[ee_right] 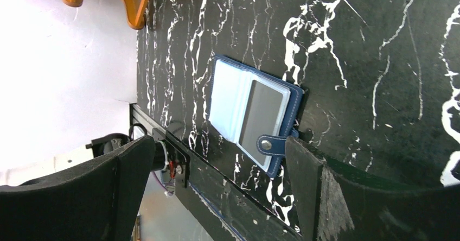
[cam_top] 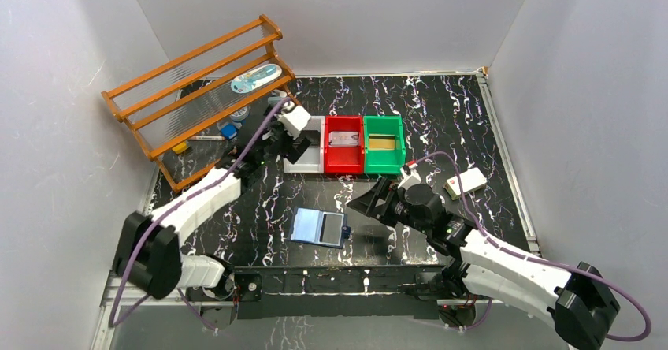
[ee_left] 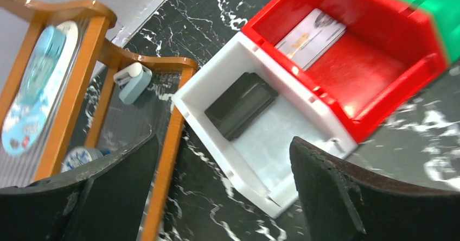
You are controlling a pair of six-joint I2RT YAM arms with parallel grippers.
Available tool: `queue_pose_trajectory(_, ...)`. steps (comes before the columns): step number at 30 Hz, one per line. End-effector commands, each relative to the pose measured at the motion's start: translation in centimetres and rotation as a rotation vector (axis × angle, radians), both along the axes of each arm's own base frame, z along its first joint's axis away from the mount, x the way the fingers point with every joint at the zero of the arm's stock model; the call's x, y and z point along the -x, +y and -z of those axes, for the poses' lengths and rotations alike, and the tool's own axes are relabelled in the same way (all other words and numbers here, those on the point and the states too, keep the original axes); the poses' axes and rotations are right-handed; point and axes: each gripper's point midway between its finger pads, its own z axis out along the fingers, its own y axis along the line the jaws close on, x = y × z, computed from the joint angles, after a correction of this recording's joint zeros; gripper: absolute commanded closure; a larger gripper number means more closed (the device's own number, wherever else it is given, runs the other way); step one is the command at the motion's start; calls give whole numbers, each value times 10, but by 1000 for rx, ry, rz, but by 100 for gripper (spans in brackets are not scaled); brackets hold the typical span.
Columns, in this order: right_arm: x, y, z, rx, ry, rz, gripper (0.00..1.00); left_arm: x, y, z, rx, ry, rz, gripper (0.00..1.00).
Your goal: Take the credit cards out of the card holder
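A pinch on the grey card [ee_right: 263, 116] may drag the whole card holder [ee_right: 228, 97], lying open near the front edge of the table [cam_top: 488, 129], since nothing pins it; the right gripper [ee_right: 218, 143] hovers near, tilted toward it, jaws wide and empty, the left gripper [ee_left: 223, 140] likewise spread and empty above the black card [ee_left: 241, 112] in the white bin [ee_left: 271, 138]

The black, white-veined marble-pattern counter [cam_top: 441, 106] carries an orange wooden rack [cam_top: 197, 90] at far left. A white plastic bin [cam_top: 313, 168], red plastic bin [cam_top: 343, 165] and green plastic bin [cam_top: 384, 165] stand in a row at centre. An open blue bifold card holder [cam_top: 319, 227] lies near the front and a white rectangular block [cam_top: 465, 183] at right.
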Motion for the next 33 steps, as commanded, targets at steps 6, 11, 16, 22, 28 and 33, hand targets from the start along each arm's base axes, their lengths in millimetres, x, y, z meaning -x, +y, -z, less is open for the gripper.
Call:
queue_pose_trajectory(6,-11,21,-34,-80,-20,-23,2,94,16,-13,489,340,-224,2)
queue_pose_trajectory(11,-8,33,-31,-71,26,-71,2,140,21,12,597,540,-305,2)
queue_pose_trajectory(16,-11,34,-25,30,107,-44,14,152,45,10,661,515,-442,2)
queue_pose_trajectory(22,-21,33,-38,108,46,1,20,163,64,0,712,435,-483,2)
queue_pose_trajectory(28,-12,70,-31,284,33,-65,27,159,85,18,578,467,-628,2)
queue_pose_trajectory(33,0,83,1,513,90,-15,28,160,88,24,569,491,-674,2)
